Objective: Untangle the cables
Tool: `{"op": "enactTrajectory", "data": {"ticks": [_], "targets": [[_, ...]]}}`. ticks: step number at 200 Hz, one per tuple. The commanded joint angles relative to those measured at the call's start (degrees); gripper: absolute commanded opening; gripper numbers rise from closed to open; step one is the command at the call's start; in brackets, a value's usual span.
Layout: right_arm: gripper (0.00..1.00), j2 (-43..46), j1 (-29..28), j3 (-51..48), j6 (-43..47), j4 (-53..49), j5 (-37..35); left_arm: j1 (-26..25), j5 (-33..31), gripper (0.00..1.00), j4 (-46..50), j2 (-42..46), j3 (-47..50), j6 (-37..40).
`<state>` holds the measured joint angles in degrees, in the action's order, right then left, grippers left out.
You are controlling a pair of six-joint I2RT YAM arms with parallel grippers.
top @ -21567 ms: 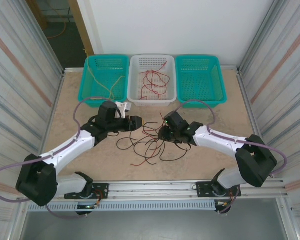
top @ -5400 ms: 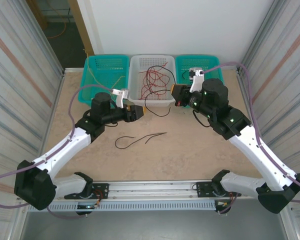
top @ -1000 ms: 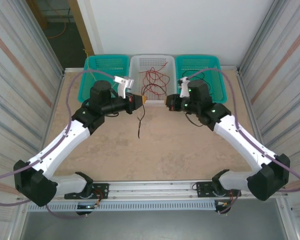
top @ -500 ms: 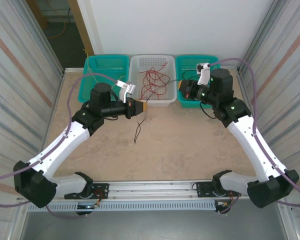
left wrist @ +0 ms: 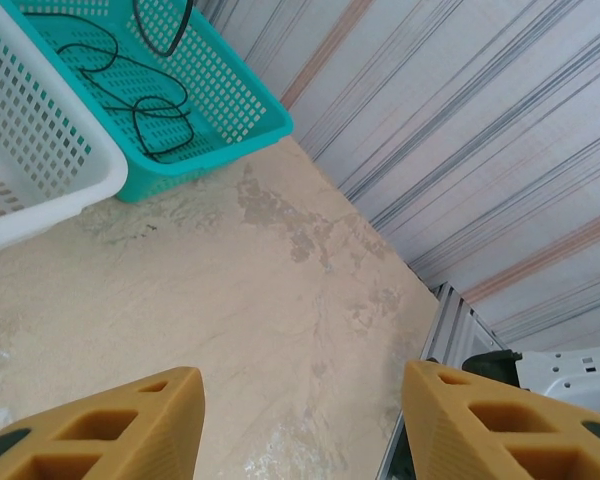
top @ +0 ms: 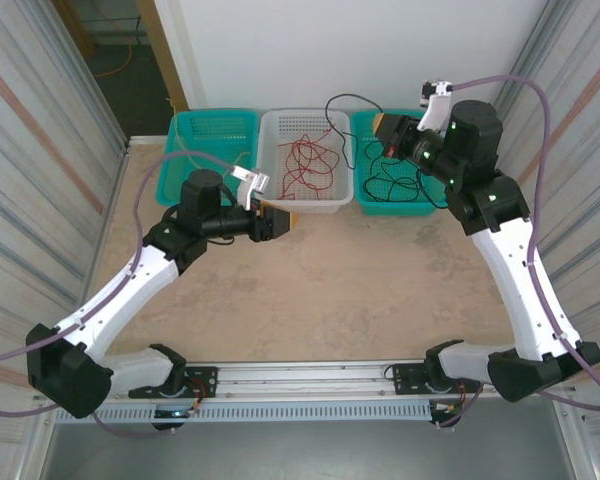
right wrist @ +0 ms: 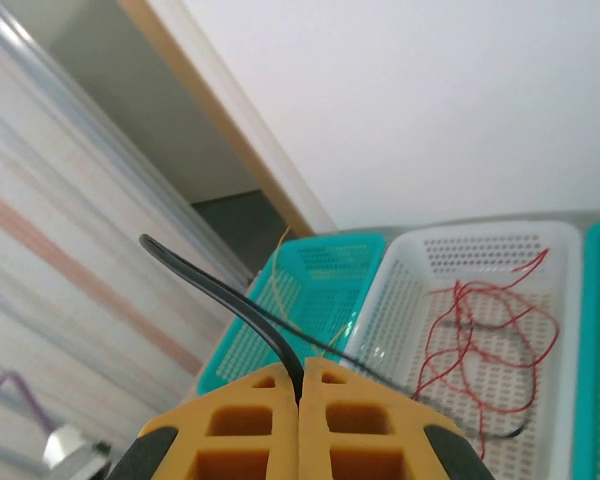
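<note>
Right gripper (top: 384, 123) rose above the right-hand teal basket (top: 400, 206), clamping a black cable (right wrist: 220, 285); left gripper (top: 285, 222) opened, empty, beside the white basket (top: 305, 205).

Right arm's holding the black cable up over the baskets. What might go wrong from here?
The black cable is pinched only at the tips of the right gripper, so it may slip. Its free tail arcs toward the white basket; on release it might land among the red cables instead of the right teal basket.
</note>
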<state>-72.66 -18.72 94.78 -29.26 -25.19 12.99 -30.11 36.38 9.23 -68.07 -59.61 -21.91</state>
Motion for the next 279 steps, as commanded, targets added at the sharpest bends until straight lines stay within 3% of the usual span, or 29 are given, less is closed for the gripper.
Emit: {"op": "enactTrajectory", "data": {"ticks": [1,119,209,243,255,268,279], "targets": [[0.00,-1.29,1.92,4.31,1.15,-2.43,-3.70,-0.03,-0.74,0.56,-0.50,2.87,2.13,-0.95],[0.00,-8.51,11.40,12.18,-1.13,-2.95,-6.15,-0.04,-1.31,0.55,-7.40,5.30,11.37,-6.37],[0.00,-26.93,18.37,27.52,-0.48,-9.76,-8.25,-0.04,-4.07,0.55,-4.77,6.68,12.68,-5.26],[0.00,-31.90,19.75,28.70,-1.18,-12.80,-8.20,-0.04,-4.88,0.56,-4.10,6.58,12.29,-4.76],[0.12,-33.62,20.11,28.87,-1.24,-13.87,-6.82,-0.04,-4.98,0.56,-3.70,6.33,11.83,-4.52],[0.32,-34.73,20.20,28.60,-1.12,-14.90,-6.75,-0.04,-5.05,0.56,-3.44,6.12,11.46,-4.42],[0.39,-35.30,20.21,28.05,-0.81,-15.13,-6.92,-0.04,-5.26,0.57,-3.34,6.11,11.36,-4.42]]}}
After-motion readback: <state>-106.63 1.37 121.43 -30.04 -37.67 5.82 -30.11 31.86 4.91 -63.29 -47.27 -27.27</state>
